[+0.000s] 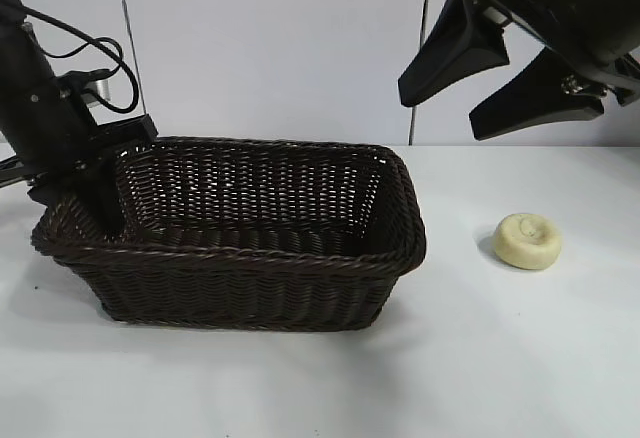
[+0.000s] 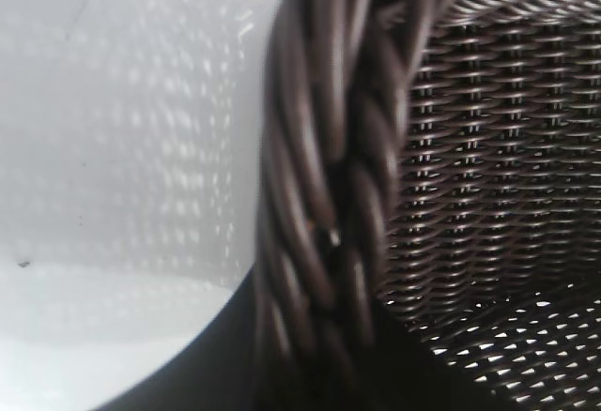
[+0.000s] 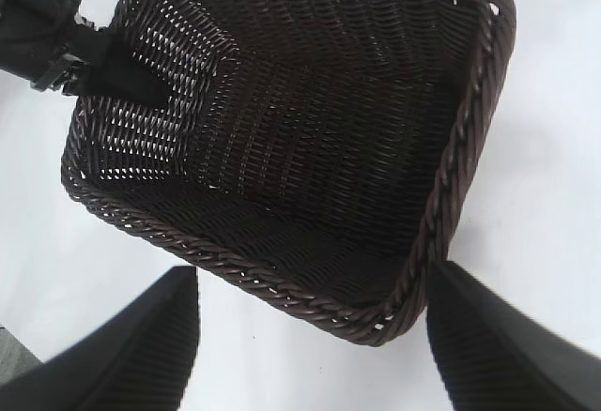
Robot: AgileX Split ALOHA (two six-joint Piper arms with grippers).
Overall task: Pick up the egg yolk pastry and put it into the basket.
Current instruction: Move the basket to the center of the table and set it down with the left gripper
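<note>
On the white worktop (image 1: 500,358), the egg yolk pastry (image 1: 529,241) lies untouched beside the empty basket (image 1: 300,258). High above, the right end effector (image 1: 500,83) hangs released; the left end effector (image 1: 90,183) clasps the basket's rim. Everything remains.

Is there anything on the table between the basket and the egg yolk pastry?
No. In the exterior view, only bare white table lies between the basket and the egg yolk pastry. The open right gripper hangs above.

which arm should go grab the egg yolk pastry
The right. Its pincer hangs open in the air above the egg yolk pastry, which lies on the table right of the basket. The left pincer is at the basket's far left rim.
</note>
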